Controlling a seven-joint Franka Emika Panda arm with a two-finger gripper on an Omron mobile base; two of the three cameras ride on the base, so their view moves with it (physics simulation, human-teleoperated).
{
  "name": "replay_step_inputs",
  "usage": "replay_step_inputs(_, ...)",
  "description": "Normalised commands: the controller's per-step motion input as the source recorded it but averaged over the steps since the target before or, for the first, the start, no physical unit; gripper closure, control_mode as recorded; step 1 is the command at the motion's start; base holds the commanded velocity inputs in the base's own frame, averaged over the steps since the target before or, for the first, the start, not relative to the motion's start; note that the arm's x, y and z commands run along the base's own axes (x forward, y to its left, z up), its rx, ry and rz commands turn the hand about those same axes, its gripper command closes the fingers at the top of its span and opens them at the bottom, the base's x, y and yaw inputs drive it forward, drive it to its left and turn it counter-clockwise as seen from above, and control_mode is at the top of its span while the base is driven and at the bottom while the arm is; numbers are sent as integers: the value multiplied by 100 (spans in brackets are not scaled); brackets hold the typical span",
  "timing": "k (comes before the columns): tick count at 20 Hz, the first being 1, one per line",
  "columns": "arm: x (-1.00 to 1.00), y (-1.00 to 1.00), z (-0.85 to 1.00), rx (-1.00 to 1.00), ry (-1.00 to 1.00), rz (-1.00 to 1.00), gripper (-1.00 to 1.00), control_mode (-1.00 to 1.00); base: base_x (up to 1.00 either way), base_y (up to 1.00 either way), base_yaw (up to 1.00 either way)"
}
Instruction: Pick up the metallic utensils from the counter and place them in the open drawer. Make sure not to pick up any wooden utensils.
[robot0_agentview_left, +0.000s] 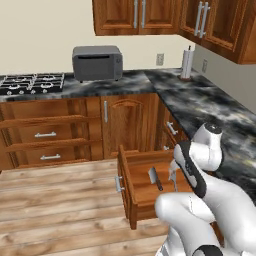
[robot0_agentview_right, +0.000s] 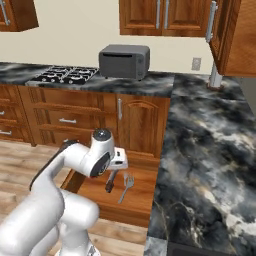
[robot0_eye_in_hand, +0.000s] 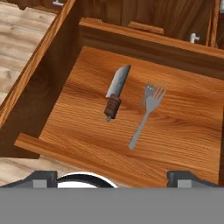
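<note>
Nearest, the smooth white arm (robot0_agentview_left: 210, 200) bends over the open drawer (robot0_eye_in_hand: 87, 131), a deep box of reddish-brown, streaky-grained wood. The gripper (robot0_eye_in_hand: 111, 175) hangs above the drawer's near rim; only its two dark tips show, set wide apart with nothing between them. On the drawer floor lie the cleaver (robot0_eye_in_hand: 116, 92), a short silver blade on a ribbed dark-red handle, and just beside it, not touching, a slim silver fork (robot0_eye_in_hand: 146, 116). A smaller fork (robot0_eye_in_hand: 149, 92) seems to overlap its head. The marbled black-and-grey counter (robot0_agentview_right: 210, 150) runs alongside the drawer.
</note>
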Motion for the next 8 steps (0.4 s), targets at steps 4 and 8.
replay_step_inputs(4,-60,10,71,0,-20,-1,-100,-100,0,0,0)
replay_step_inputs(8,-56,18,77,0,-25,-4,-100,-100,0,0,0)
